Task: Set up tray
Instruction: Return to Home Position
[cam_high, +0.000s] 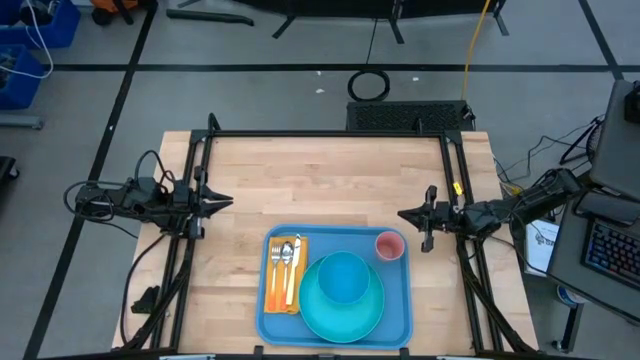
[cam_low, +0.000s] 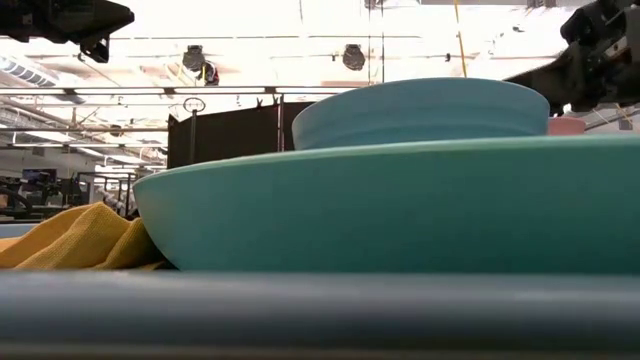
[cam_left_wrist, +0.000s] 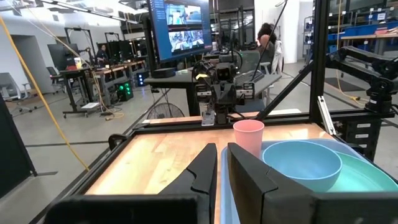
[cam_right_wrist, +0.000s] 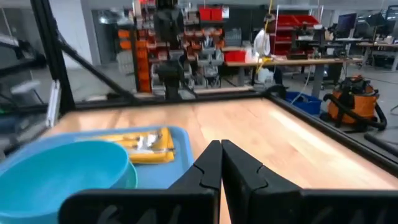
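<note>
Room: busy workshop, racks and screens, a person (cam_left_wrist: 267, 38) far behind.
Bench: pale wood bench (cam_high: 330, 180), black frame round its edges.
Tray: the tray (cam_high: 399, 295) sits mid-way along the long edge by the low camera, and it looks fully laid.
Left: my left gripper (cam_high: 226, 201) is by the left edge, jaws near together, empty.
Right: my right gripper (cam_high: 404, 214) is by the right edge, jaws pressed together, empty, near the pink cup (cam_high: 390, 245).
Homing: I'd draw each arm back high, clear of that cup.

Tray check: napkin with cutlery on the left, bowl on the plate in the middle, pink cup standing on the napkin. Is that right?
No. The pink cup stands in a right-hand corner of the tray, clear of the napkin; the high view shows it. Napkin with cutlery on the left and bowl on the plate are right.
</note>
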